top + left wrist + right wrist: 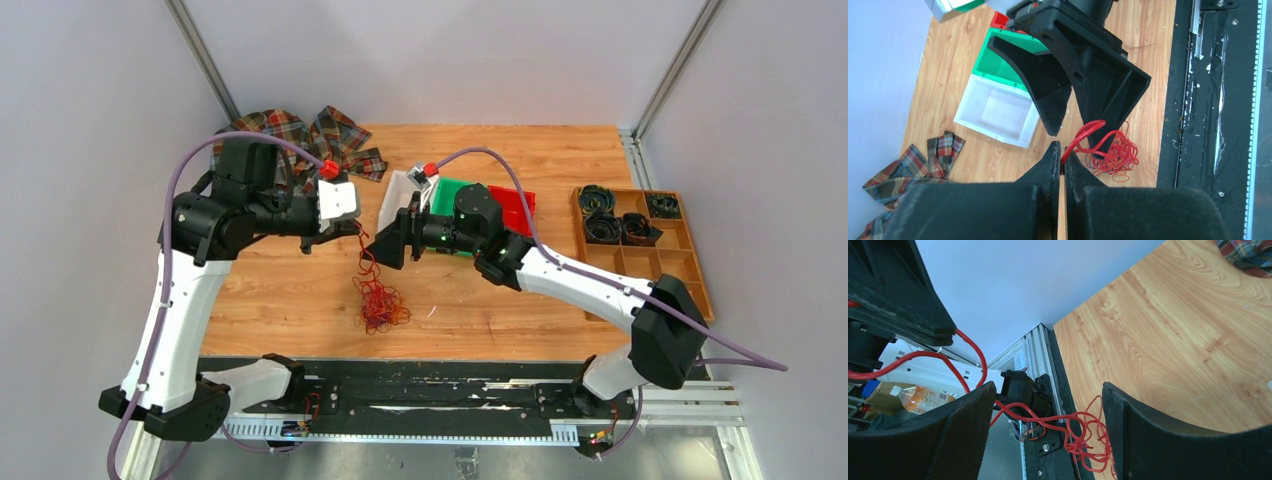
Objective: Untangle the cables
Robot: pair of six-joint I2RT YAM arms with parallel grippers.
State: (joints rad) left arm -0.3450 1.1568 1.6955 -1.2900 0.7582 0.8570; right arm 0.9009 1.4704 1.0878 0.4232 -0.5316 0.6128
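The cables form a loose tangle (381, 306) of mostly red wire, with some orange and purple, lying on the wooden table. A bundle of red strands rises from it to my left gripper (345, 236). In the left wrist view that gripper (1062, 151) is shut on the red strands, and the tangle (1115, 156) lies beyond it. My right gripper (388, 246) is open just right of the raised strands. In the right wrist view the red strands (1058, 417) run across the gap of that gripper (1048, 390), between its wide-apart fingers; I cannot tell whether they touch the pads.
A white bin (398, 203), a green bin (452, 190) and a red bin (520, 205) stand behind the grippers. A plaid cloth (300, 135) lies at the back left. A wooden compartment tray (690, 262) with black coils is at the right. A black rail (420, 385) runs along the front edge.
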